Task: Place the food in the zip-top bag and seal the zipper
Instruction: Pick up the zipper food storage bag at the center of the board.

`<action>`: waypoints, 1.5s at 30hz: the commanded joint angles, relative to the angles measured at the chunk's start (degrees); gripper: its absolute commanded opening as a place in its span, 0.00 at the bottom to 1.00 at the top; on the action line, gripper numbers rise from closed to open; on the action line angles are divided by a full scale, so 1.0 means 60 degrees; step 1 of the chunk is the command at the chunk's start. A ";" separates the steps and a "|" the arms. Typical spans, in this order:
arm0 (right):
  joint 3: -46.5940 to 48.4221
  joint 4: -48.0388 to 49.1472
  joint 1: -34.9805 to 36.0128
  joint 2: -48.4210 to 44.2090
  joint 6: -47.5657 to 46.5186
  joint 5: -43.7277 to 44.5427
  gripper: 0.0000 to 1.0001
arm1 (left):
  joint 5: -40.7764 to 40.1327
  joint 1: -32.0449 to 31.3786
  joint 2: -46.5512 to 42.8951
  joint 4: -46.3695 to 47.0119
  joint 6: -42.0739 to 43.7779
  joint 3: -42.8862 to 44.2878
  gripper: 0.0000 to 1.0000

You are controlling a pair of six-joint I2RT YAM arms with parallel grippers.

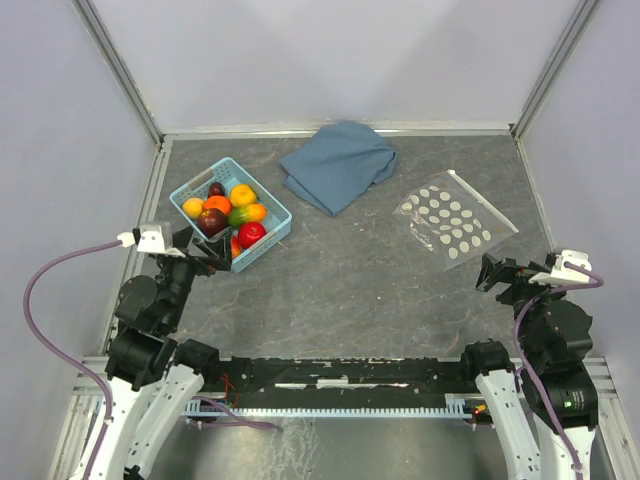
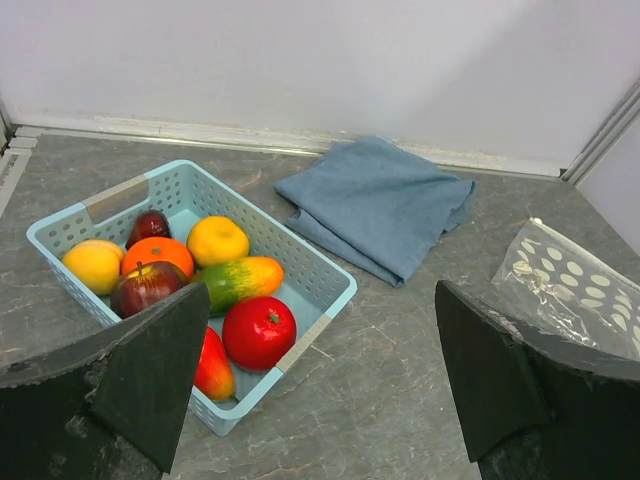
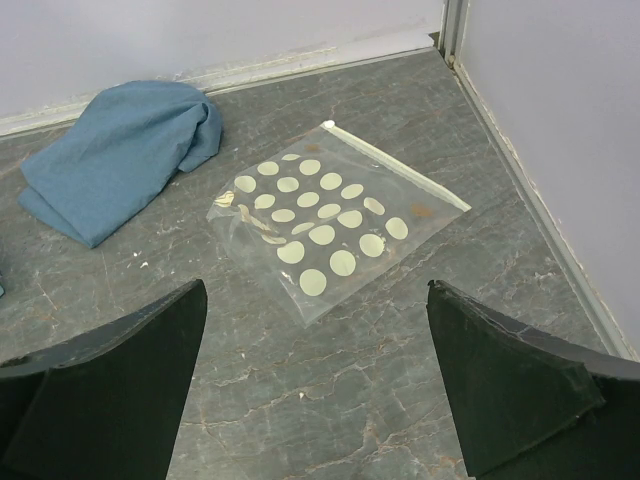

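Observation:
The food [image 1: 228, 210] is several glossy toy fruits piled in a light-blue basket [image 1: 263, 187] at the left of the table. Up close I see a red one [image 2: 258, 332], a green-orange one [image 2: 235, 282], an orange one [image 2: 158, 253] and a dark purple one [image 2: 150, 225]. The zip-top bag [image 1: 455, 222] lies flat at the right, clear with white dots, and looks empty [image 3: 315, 225]. Its zipper [image 3: 395, 165] runs along the far right edge. My left gripper [image 1: 212, 256] hovers open at the basket's near corner [image 2: 322, 330]. My right gripper [image 1: 497, 272] is open, just short of the bag [image 3: 315, 300].
A folded blue cloth [image 1: 340, 165] lies at the back between basket and bag. Pale walls with metal rails [image 1: 340, 129] close in the table at the back and both sides. The bag's corner shows at the right of the left wrist view [image 2: 570, 290].

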 commanded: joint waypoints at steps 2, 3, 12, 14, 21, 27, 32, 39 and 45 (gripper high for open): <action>0.0083 0.0540 -0.0063 0.0113 -0.0115 -0.0081 0.99 | -0.0022 -0.0081 0.0148 0.0539 -0.0020 -0.0004 0.99; 0.0094 0.0532 -0.0058 0.0102 -0.0111 -0.0095 0.99 | -0.0037 -0.0104 0.0156 0.0536 -0.0022 -0.0004 0.99; 0.0289 0.0334 -0.0062 0.0365 0.0157 -0.0082 0.99 | -0.0062 -0.0271 0.0135 0.0510 -0.0020 -0.0004 0.99; 0.0316 0.0322 -0.0058 0.0516 0.0322 -0.0146 0.99 | -0.0092 -0.0298 0.0119 0.0499 -0.0015 -0.0004 0.99; 0.0059 0.0988 -0.0055 0.1845 0.1457 -0.1205 0.99 | -0.0174 -0.0397 -0.0023 0.0481 -0.0024 -0.0019 0.99; -0.0381 0.2299 -0.0055 0.3662 0.2285 -0.1666 0.99 | -0.0226 -0.0540 -0.0117 0.0452 0.0031 -0.0033 1.00; -0.0569 0.3571 -0.0077 0.5678 0.2535 -0.1621 0.99 | -0.0167 -0.0645 -0.0048 0.0452 0.0064 -0.0048 0.99; -0.0882 0.5194 -0.1377 0.8322 0.2640 -0.1879 1.00 | -0.0028 -0.0802 -0.0024 0.0465 0.0127 -0.0048 0.99; -0.1073 0.6944 -0.3431 0.9776 0.3544 -0.3486 0.98 | 0.0197 -0.0867 -0.0012 0.0496 0.0166 -0.0077 0.99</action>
